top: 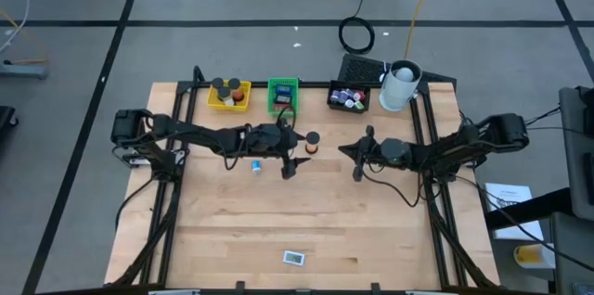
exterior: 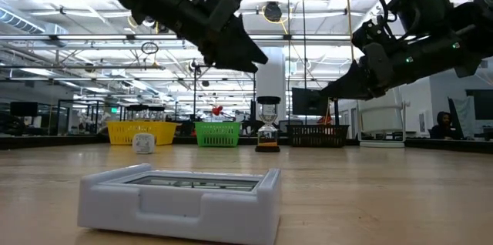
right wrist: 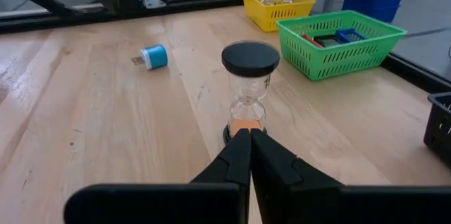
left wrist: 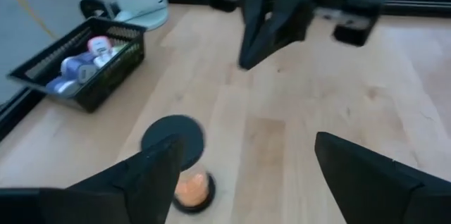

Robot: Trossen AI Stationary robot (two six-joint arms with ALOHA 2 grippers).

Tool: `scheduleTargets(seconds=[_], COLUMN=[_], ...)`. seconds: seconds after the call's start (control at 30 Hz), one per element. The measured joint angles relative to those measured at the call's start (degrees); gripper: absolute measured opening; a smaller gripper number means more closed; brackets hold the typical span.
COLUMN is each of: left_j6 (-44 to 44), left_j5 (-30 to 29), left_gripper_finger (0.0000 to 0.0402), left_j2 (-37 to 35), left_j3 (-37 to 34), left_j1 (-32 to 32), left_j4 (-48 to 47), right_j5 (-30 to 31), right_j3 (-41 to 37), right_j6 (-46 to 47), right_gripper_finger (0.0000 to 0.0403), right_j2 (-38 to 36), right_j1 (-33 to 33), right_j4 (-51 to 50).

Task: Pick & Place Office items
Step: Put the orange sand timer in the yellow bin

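Left gripper (top: 299, 151): fingers apart, holding nothing, raised above the table in the low view; its fingertips (left wrist: 151, 164) stand to either side of open wood.
Hourglass (right wrist: 249, 90): upright on the table just beside the left gripper, black caps, orange sand in the lower bulb; not touched by either gripper.
Right gripper (right wrist: 249, 134): fingers pressed together, empty, raised off the table, pointing toward the hourglass, which stands a short way ahead of its tips.
Blue and white plug-in charger: lying on the wood near the left gripper, on the side away from the right gripper.
White case (exterior: 182, 199): flat on the table near the front edge, well apart from both grippers.
Yellow tray (top: 229, 96): at the table's far edge, beyond the left arm, with dark round items in it.
Green tray (right wrist: 340, 42): next to the yellow one, holding red and blue flat pieces.
Black tray (left wrist: 83, 63): far edge beyond the right gripper, small coloured bits inside.
White cup (top: 400, 86): just beside the black tray.
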Motion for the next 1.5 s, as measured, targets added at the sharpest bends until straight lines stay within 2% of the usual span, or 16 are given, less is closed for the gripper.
scheduleTargets(seconds=[0.13,0.33,0.53,0.93,1.13,1.37,1.5], left_j6=[0.3,0.2,0.5,1.9,2.0,3.5,3.5], left_j5=[1.6,1.9,-1.6,-3.4,5.0,4.1,2.9], left_gripper_finger=[0.0343,0.0341,0.0345,0.0351,0.0352,0.0352,0.0352], left_j2=[0.0,0.0,0.0,0.1,3.7,10.0,12.2], left_j3=[1.3,1.5,1.5,1.5,1.5,1.5,1.5], left_j1=[-0.6,-0.7,-0.7,1.8,6.5,7.2,7.2], left_j4=[-0.1,-0.2,-1.5,-2.5,2.8,9.9,10.8], right_j5=[0.0,0.0,0.0,0.0,0.0,0.0,0.0], right_j3=[0.0,0.0,0.0,0.0,0.0,0.0,0.0], right_j6=[0.0,0.4,0.3,0.4,0.3,0.0,0.0], right_gripper_finger=[0.0001,0.0001,0.0001,0.0001,0.0001,0.0001,0.0001], right_j2=[1.5,2.6,2.6,2.6,2.6,2.6,2.6], right_j1=[0.0,0.0,0.0,0.0,0.0,0.3,0.3], right_j4=[0.3,0.9,1.7,1.7,1.6,1.5,1.5])
